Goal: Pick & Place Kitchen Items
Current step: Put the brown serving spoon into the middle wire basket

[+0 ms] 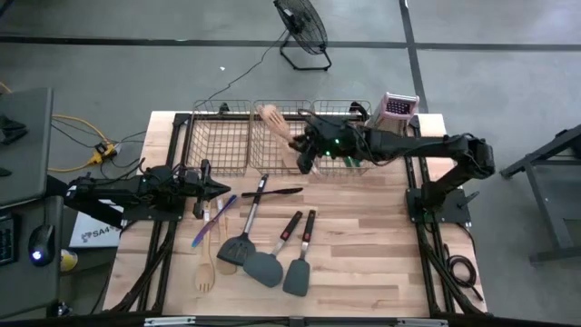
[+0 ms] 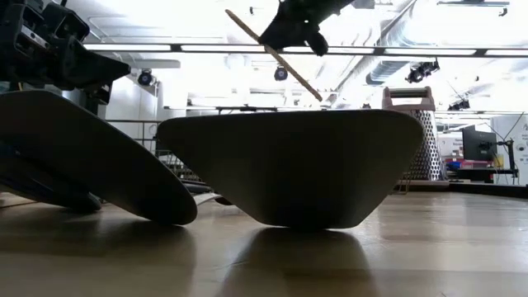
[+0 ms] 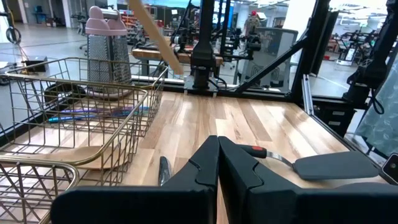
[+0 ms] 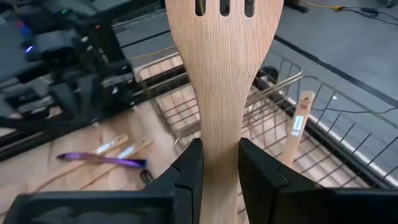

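**Slotted wooden spatula held over the baskets, ready to set down**

My right gripper (image 4: 216, 163) is clamped on the handle of a pale slotted wooden spatula (image 4: 222, 68). The blade rises straight out ahead of my fingers (image 4: 186, 167), its three slots at the far end. From above, I hang over the row of three wire baskets at the back of the table, roughly above the middle basket (image 1: 280, 136), with the blade angled toward the table's far edge. Seen from table height, the spatula (image 2: 274, 56) is tilted and well above the wood.

Directly below and ahead of my jaws, wire rims cross the view. A second wooden piece (image 4: 296, 127) already leans inside one basket just to one side of the blade. I cannot tell exactly which compartment sits under the handle end.

To place this well, I judge I should lower until the handle end is inside the rim, tip the blade down so it clears the wires, then release low so nothing bounces out or snags.

My left gripper (image 3: 217, 163) rests with its fingers pressed together, empty, well above the left side of the table. Ahead of it lie a red-marked dark spatula (image 3: 323, 167) and the box grater (image 3: 107, 45) farther off. More utensils wait behind me on the open table, among them a purple piece (image 4: 102, 160).
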